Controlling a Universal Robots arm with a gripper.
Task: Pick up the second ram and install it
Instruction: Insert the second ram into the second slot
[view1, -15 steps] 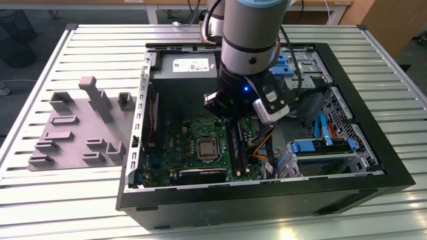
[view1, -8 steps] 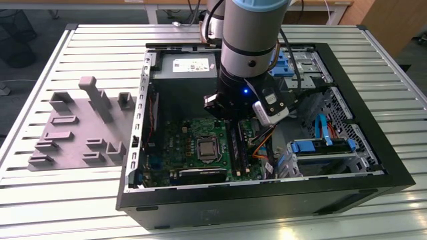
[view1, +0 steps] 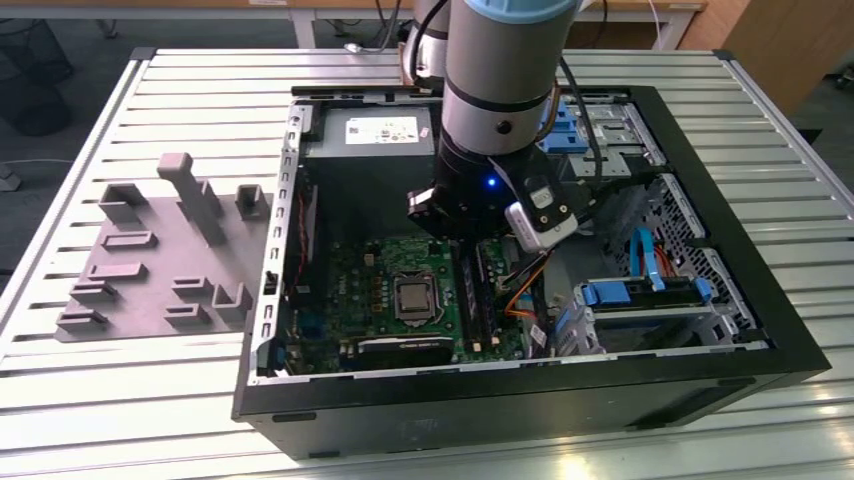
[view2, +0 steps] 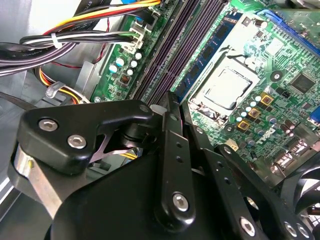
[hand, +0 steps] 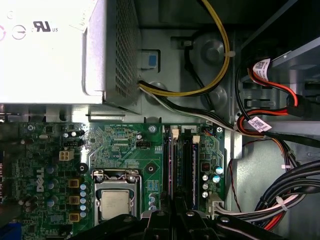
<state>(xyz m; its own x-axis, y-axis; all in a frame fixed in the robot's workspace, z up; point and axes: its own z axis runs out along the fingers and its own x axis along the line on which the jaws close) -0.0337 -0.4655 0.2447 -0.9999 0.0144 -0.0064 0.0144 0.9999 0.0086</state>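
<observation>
My gripper (view1: 467, 238) is down inside the open computer case, just over the long black memory slots (hand: 180, 165) to the right of the processor socket (hand: 116, 205). In the second wrist view a blue ram stick with black chips (view2: 216, 49) stands upright at the slot nearest the socket. I cannot tell whether it is the second ram. The gripper's black linkage (view2: 167, 102) hides the near end of the slots in both wrist views (hand: 175, 216), along with anything held there.
The case walls (view1: 274, 260) close in all around. A silver power supply (hand: 50, 50) sits at the back, with cable bundles (hand: 280, 200) and a blue drive cage (view1: 647, 295) beside the slots. Grey holder blocks (view1: 167, 255) stand on the slatted table at the exterior view's left.
</observation>
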